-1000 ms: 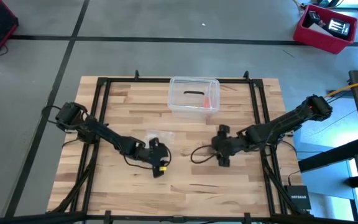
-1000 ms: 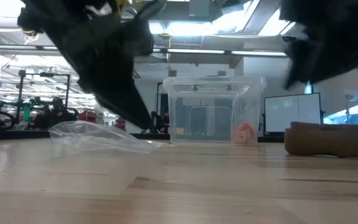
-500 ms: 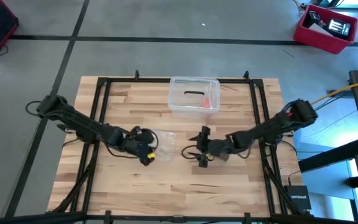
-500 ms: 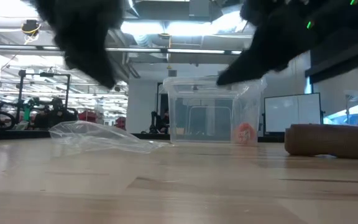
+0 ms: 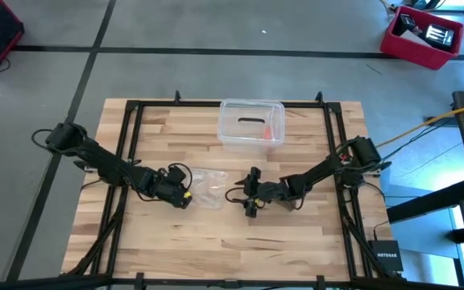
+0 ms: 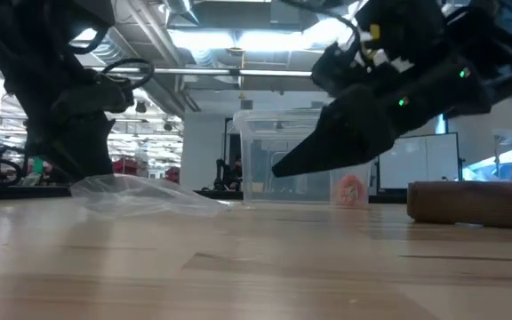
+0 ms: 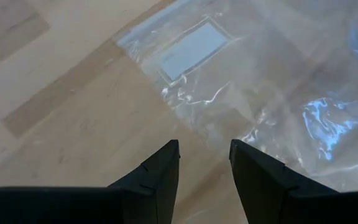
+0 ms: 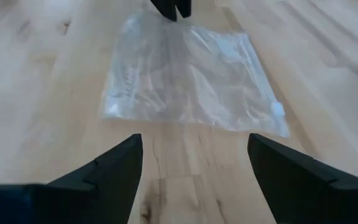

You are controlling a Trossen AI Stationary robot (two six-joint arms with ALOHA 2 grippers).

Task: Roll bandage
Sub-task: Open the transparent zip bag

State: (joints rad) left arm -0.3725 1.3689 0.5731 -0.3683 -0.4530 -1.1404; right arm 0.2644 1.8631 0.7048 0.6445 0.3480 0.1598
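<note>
The pale wooden surface (image 5: pixel 151 242) carries a clear plastic box (image 5: pixel 251 125) toward its far edge, a crumpled clear bag (image 5: pixel 209 187) near the middle, and a brown rolled bandage (image 6: pixel 474 202) lying right of the bag.

The bench (image 5: pixel 151 250) is made of pale wood, laid in light and slightly darker strips, and is framed by black bars. The bandage (image 6: pixel 474 203) is seen as a dull dark brown roll. The plastic bag (image 8: pixel 188 78) is clear and glossy, with a white rectangular label (image 7: pixel 191 48) on it. The plastic box (image 5: pixel 251 124) is clear too, and something orange-red (image 6: pixel 351 189) is seen inside it. Both arms are black; the fingers (image 7: pixel 160 177) of the left gripper (image 7: pixel 204 155) are matt black, as are those (image 8: pixel 114 168) of the right gripper (image 8: pixel 194 158). A yellow mark (image 5: pixel 187 194) is carried on the left arm. The floor (image 5: pixel 216 24) is grey, crossed by dark lines. Red bins (image 5: pixel 422 36) stand on it.
</note>
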